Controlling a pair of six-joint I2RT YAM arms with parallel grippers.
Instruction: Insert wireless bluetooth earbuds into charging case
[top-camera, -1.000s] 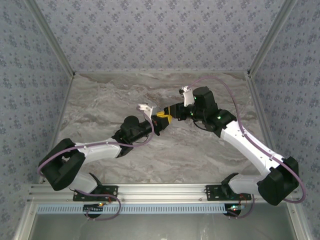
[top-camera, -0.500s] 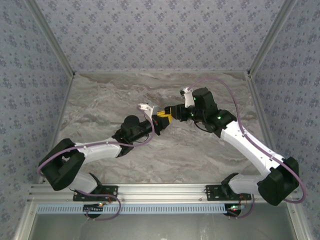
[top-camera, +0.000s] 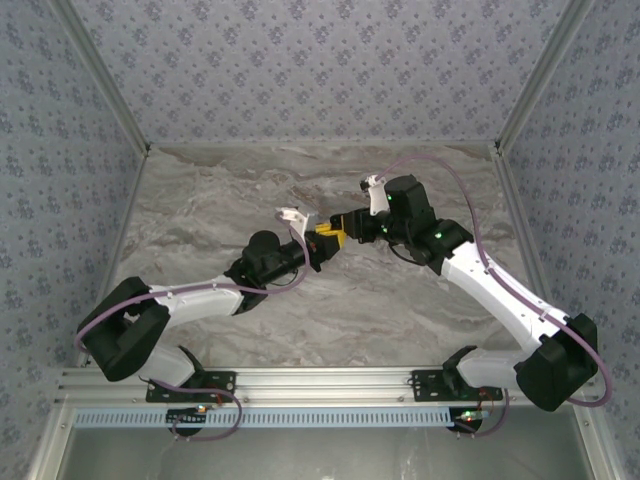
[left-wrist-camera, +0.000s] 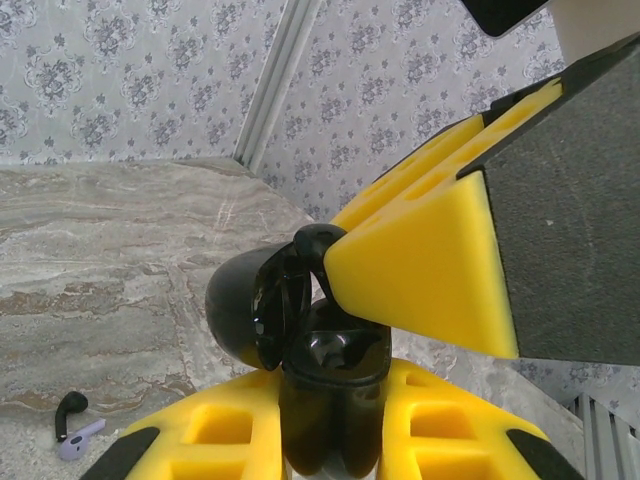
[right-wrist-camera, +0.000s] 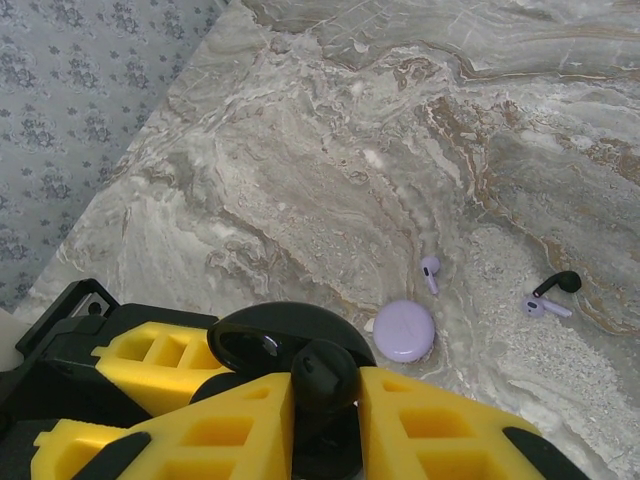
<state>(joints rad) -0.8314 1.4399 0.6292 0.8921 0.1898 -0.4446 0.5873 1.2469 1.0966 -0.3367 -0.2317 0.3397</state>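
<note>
Midair, left tool (top-camera: 325, 240) facing right tool (top-camera: 346, 222)

A: Any diff vs 1 s ago?
B: Small. L gripper (top-camera: 326, 240) w/ charging case (left-wrist-camera: 330, 380) crept a bit right, twd R gripper (top-camera: 349, 222) & its earbud (right-wrist-camera: 325, 375). R one eased left a touch. Gap btw them is tighter now.

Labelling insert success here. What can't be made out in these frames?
- Top external: whatever sits between left gripper and right gripper is too small to see.
- Left wrist: charging case wells hidden by the right gripper's yellow finger; seating unclear.
- Right wrist: earbud's lower half buried between fingers; case body cut by bottom edge.
</note>
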